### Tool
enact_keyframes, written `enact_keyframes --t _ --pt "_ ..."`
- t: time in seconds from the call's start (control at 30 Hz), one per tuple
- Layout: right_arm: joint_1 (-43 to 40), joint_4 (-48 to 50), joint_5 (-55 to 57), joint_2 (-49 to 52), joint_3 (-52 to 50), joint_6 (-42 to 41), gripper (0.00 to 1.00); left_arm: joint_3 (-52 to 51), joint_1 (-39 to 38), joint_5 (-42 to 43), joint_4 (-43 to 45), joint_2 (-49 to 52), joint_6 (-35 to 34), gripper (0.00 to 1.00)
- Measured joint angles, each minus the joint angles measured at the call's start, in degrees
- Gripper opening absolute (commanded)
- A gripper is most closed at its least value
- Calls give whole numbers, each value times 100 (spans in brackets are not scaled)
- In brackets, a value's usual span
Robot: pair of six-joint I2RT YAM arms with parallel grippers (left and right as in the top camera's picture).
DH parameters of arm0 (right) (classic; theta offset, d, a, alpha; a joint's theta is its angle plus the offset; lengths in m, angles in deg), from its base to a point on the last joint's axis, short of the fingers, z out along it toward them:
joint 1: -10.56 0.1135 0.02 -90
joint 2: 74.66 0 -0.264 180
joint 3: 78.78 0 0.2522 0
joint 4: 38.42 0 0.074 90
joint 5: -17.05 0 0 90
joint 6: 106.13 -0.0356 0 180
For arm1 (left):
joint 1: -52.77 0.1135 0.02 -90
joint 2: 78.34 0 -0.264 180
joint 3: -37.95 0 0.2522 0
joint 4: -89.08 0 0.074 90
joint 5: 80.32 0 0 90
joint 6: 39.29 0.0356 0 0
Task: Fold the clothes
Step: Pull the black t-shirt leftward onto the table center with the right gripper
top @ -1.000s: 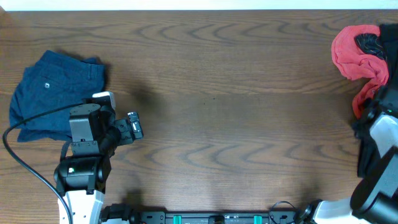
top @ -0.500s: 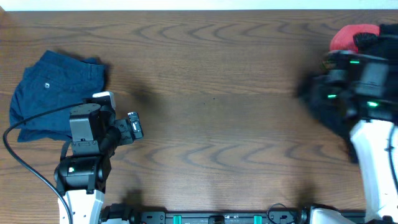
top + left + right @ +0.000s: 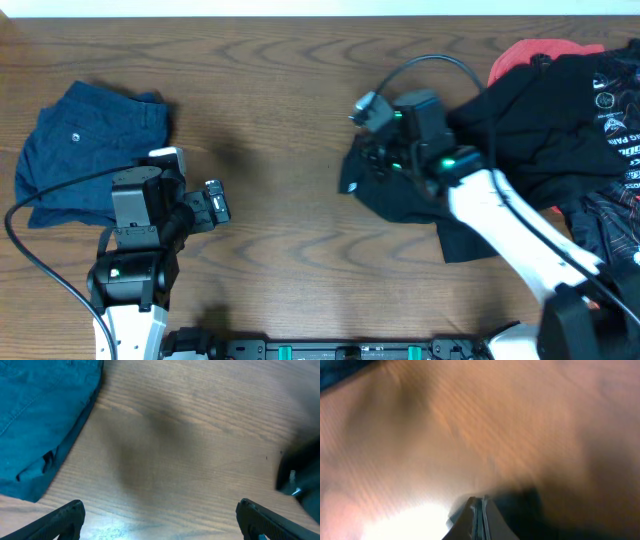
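The right gripper (image 3: 479,510) has its two fingers pressed flat together with no gap between them, and dark cloth sits right against them on one side. That view is blurred. From overhead the right gripper (image 3: 360,168) sits on the leading edge of a black shirt (image 3: 540,130), which is bunched there, so it reads as clamped on the fabric. From that pinch the shirt spreads away behind the gripper, along and under the arm, reaching the far right edge of the table (image 3: 300,80). White print shows on the end farthest from the fingers. A red garment (image 3: 535,55) peeks out from under the shirt's far edge, well behind the jaws.

The left gripper (image 3: 160,522) is spread wide and holds nothing — its dark fingertips (image 3: 65,520) stand at the two bottom corners of the wrist view, with bare wood between them. Ahead of them and off to one side lie folded blue shorts (image 3: 40,420), apart from the fingers. A dark blurred shape shows at the opposite edge; what it is cannot be told. Overhead, the left gripper (image 3: 215,205) sits just beside the blue shorts (image 3: 85,150) — well apart from the right gripper and the shirt.
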Motion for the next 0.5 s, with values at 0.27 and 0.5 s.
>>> enact_keyframes --t 0.27,0.5 --pt "240 2212 1016 407 -2 -763 43 7 0 2 26 2 -83 98" --pt "-264 -129 3038 31 -22 -1322 56 9 -11 341 210 44 -385 98"
